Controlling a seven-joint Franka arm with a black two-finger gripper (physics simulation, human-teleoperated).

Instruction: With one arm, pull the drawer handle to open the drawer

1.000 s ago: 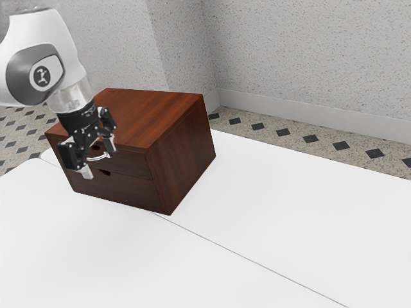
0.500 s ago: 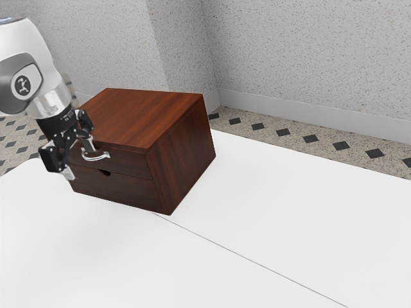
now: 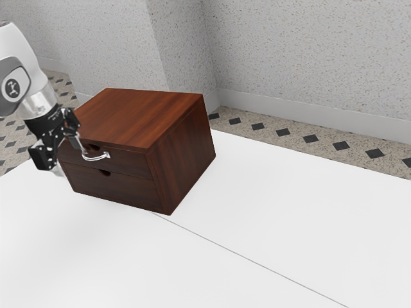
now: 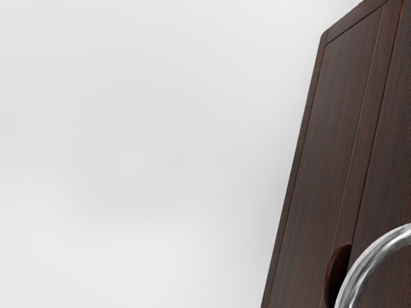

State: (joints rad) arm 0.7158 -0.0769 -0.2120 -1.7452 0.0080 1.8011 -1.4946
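Our gripper [image 3: 61, 151] has drawn back from the front of the wooden cabinet [image 3: 148, 119] toward the exterior view's left over the last second. The silver drawer handle [image 3: 96, 154] has not come with it; it sits where it sat before. The fingers stand spread with nothing between them, so we read the gripper as released and just beside the handle's end, not around it. The top drawer [image 3: 125, 162] looks flush with the cabinet front, as far as we can tell, with no gap showing along its upper edge. The pull seems to have moved the hand and not the drawer. In the wrist view the handle [image 4: 379, 269] curves in close to the hand, next to the dark wood front [image 4: 334, 160]. The cabinet stands near the far edge of the white tabletop [image 3: 289, 212], at the exterior view's left. We judge the opening not yet begun — the handle likely needs to be hooked or clamped again before any pull counts.
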